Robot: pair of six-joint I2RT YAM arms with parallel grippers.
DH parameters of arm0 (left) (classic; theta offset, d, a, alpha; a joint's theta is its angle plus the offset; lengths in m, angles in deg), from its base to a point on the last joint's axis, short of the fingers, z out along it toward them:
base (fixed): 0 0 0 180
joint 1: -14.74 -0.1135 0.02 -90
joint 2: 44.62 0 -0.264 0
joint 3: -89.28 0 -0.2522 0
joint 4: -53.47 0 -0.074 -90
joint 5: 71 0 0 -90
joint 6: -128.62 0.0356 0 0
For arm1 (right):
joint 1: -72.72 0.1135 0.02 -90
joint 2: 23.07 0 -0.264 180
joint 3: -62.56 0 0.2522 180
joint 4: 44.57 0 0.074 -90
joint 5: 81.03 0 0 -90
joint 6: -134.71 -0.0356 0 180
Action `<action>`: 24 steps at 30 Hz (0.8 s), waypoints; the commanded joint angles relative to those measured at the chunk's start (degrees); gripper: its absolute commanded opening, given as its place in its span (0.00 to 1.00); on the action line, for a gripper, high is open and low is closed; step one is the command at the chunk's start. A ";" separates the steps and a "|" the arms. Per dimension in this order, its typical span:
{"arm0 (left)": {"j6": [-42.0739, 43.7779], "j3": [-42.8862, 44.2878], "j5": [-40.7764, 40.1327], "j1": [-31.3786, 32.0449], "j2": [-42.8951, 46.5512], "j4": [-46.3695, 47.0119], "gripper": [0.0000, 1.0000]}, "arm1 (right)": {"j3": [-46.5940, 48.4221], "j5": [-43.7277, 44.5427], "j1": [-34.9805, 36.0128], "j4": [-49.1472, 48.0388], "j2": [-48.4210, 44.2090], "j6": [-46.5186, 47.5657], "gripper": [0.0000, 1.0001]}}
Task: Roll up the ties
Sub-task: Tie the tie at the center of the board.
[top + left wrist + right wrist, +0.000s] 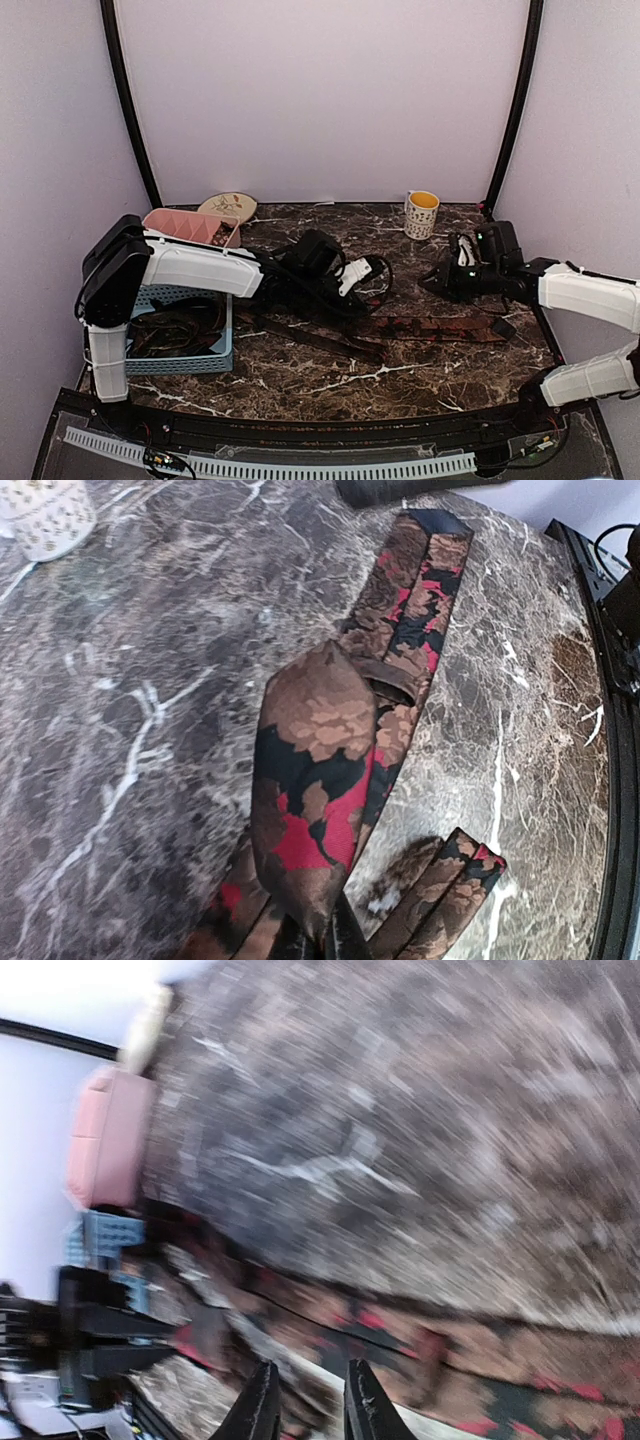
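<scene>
The left gripper (360, 282) is clamped on the floral tie (320, 740), holding it up off the table (300, 385) near the middle (the rest trails flat toward the right arm). The right gripper (310, 1400) hovers over that strip, its fingers slightly parted and holding nothing. A strip with the same floral pattern lies just beside it. Other ties (175, 330) sit in the basket (180, 364) on the left.
</scene>
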 commanded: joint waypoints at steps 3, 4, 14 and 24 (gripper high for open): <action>1.11 8.19 2.30 2.42 -5.89 -6.95 0.00 | -7.73 -4.05 -5.49 6.45 -0.76 3.71 0.23; 2.02 9.86 2.54 2.60 -7.00 -8.84 0.00 | -8.53 -4.54 -6.14 6.12 -0.73 3.67 0.24; 13.79 26.00 -2.78 3.14 -13.66 -31.64 0.00 | -11.72 -7.79 -9.87 3.27 0.37 3.95 0.23; 20.90 40.36 -14.92 6.20 -21.68 -48.69 0.00 | -14.06 -8.43 -10.03 -3.13 6.68 2.63 0.17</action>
